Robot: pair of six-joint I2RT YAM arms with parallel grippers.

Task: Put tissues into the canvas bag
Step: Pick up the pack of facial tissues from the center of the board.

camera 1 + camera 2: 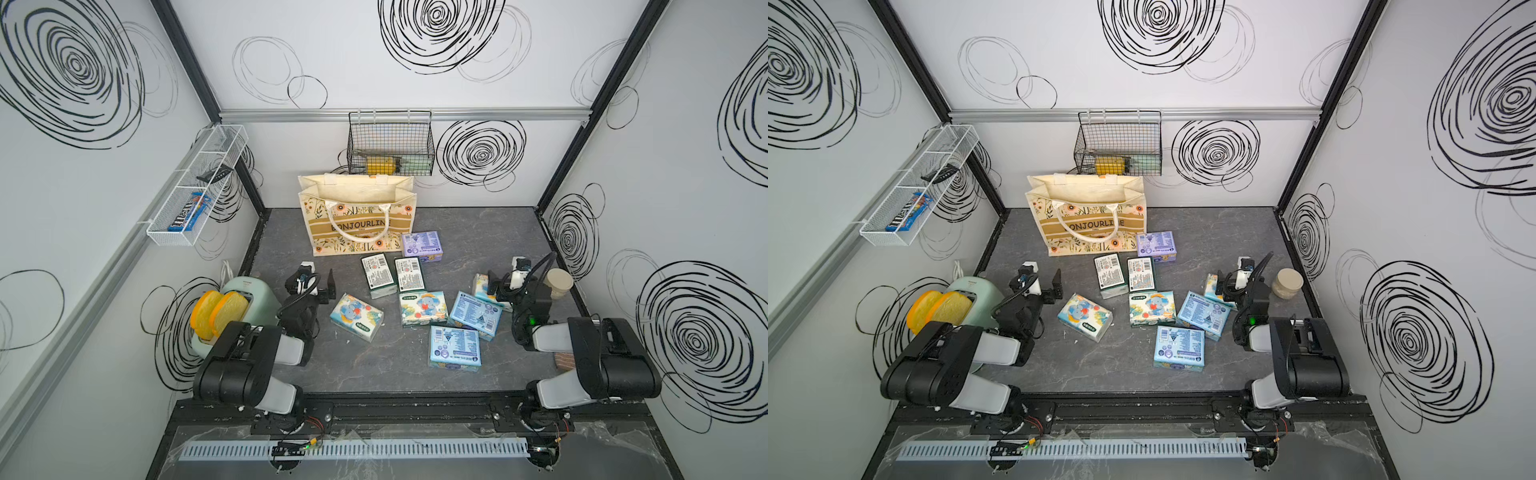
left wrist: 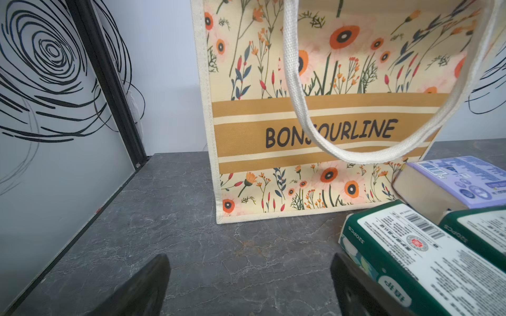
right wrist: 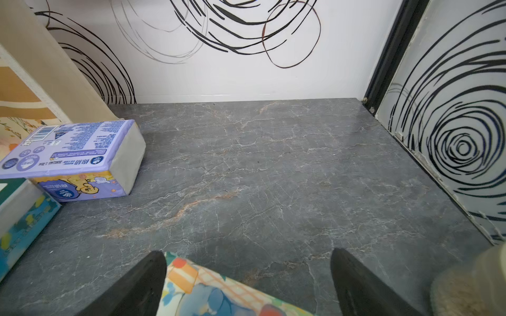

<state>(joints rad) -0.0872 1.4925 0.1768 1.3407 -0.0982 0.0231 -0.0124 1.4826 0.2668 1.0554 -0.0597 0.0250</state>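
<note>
The canvas bag (image 1: 357, 216) (image 1: 1088, 216) stands open at the back of the dark table, its handle loop hanging in front (image 2: 315, 123). Several tissues lie before it: a purple pack (image 1: 422, 245) (image 3: 71, 153), two dark green packs (image 1: 376, 274) (image 1: 409, 272) (image 2: 410, 254), elephant packs (image 1: 356, 316) (image 1: 423, 307) and light blue packs (image 1: 476, 313) (image 1: 455, 347). My left gripper (image 1: 311, 280) (image 2: 250, 284) is open over bare table, left of the green packs. My right gripper (image 1: 513, 282) (image 3: 247, 284) is open above another elephant pack (image 3: 219, 292), without gripping it.
A mint toaster (image 1: 241, 307) with yellow slices stands by the left arm. A beige jar (image 1: 559, 284) (image 3: 471, 281) sits beside the right gripper. A black wire basket (image 1: 390, 143) hangs on the back wall, a white wire shelf (image 1: 195, 187) on the left wall.
</note>
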